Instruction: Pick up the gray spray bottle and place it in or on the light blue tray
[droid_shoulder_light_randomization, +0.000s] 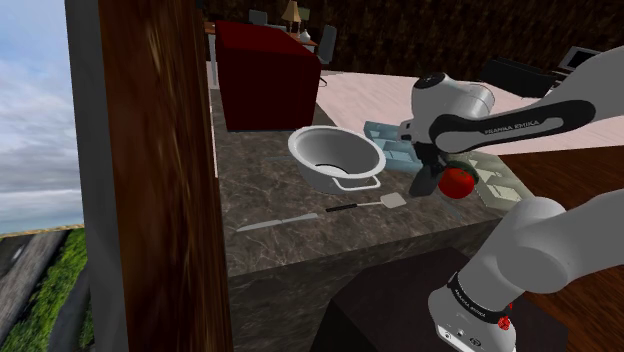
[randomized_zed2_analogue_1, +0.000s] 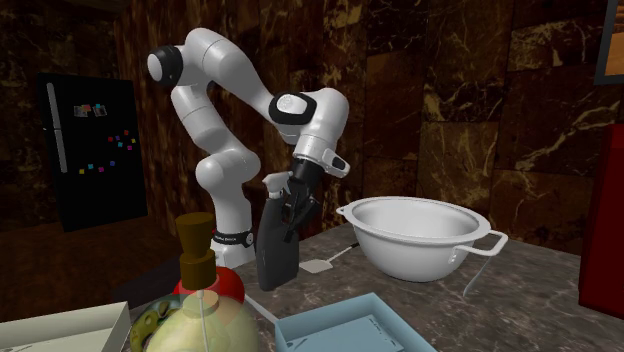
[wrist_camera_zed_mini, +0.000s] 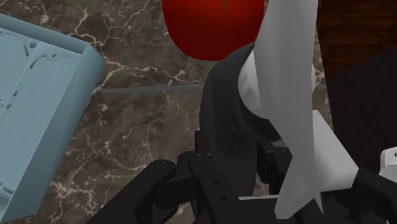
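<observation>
The spray bottle (randomized_zed2_analogue_1: 274, 245) is dark gray with a pale trigger head. It hangs tilted by the counter's edge, and my gripper (randomized_zed2_analogue_1: 296, 203) is shut on its upper part. In the wrist view its dark body (wrist_camera_zed_mini: 232, 111) and white head (wrist_camera_zed_mini: 286, 76) sit between my fingers, with the gripper (wrist_camera_zed_mini: 254, 191) clasped around them. The light blue tray (randomized_zed2_analogue_1: 350, 332) lies on the marble counter toward the second exterior view's foreground, a short way from the bottle. In the shoulder view the tray (droid_shoulder_light_randomization: 392, 146) lies just beyond my gripper (droid_shoulder_light_randomization: 430, 172). From the wrist the tray (wrist_camera_zed_mini: 32, 108) is beside the bottle.
A white bowl (droid_shoulder_light_randomization: 335, 155) (randomized_zed2_analogue_1: 415, 235) with a wire handle stands mid-counter. A spatula (droid_shoulder_light_randomization: 365, 205) and a knife (droid_shoulder_light_randomization: 275, 222) lie near the front edge. A red apple (droid_shoulder_light_randomization: 458, 181) (wrist_camera_zed_mini: 213, 25) sits by the gripper. A dark red box (droid_shoulder_light_randomization: 265, 75) stands behind, and a wooden post (droid_shoulder_light_randomization: 150, 170) rises at the shoulder view's left.
</observation>
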